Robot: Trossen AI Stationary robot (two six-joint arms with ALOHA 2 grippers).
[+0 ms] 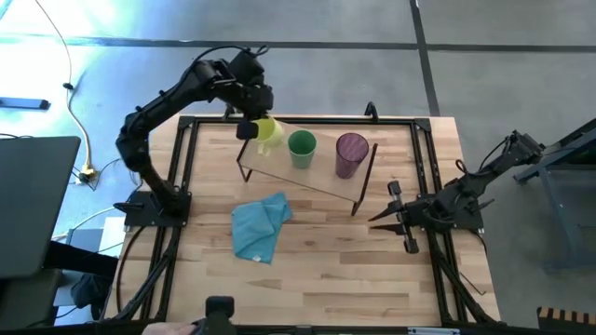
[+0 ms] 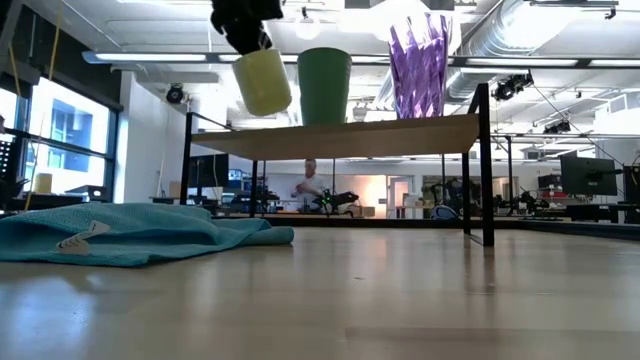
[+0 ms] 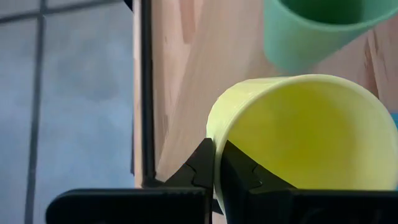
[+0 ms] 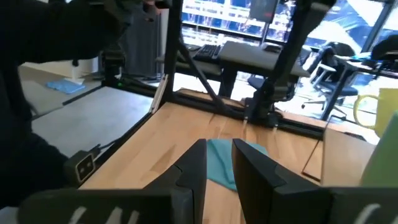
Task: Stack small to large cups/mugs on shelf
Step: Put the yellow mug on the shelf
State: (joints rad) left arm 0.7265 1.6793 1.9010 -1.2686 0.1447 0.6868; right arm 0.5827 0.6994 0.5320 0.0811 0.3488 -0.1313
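- You've got the left gripper (image 1: 250, 127) at the far left end of the shelf (image 1: 307, 177), its fingers clamped on the rim of the yellow mug (image 1: 267, 132).
- The low view shows what the high view can't: the yellow mug (image 2: 262, 81) hangs tilted, clear above the shelf board (image 2: 340, 137), not set down.
- The green cup (image 1: 301, 149) stands mid-shelf, the purple tumbler (image 1: 351, 154) to its right.
- By my read, you're placing the smallest vessel; next, level it and lower it just left of the green cup without bumping it.
- The left wrist view shows one finger inside the rim, one outside.
- The right gripper (image 1: 399, 217) waits at the table's right, fingers slightly parted, facing the blue cloth (image 1: 260, 226).
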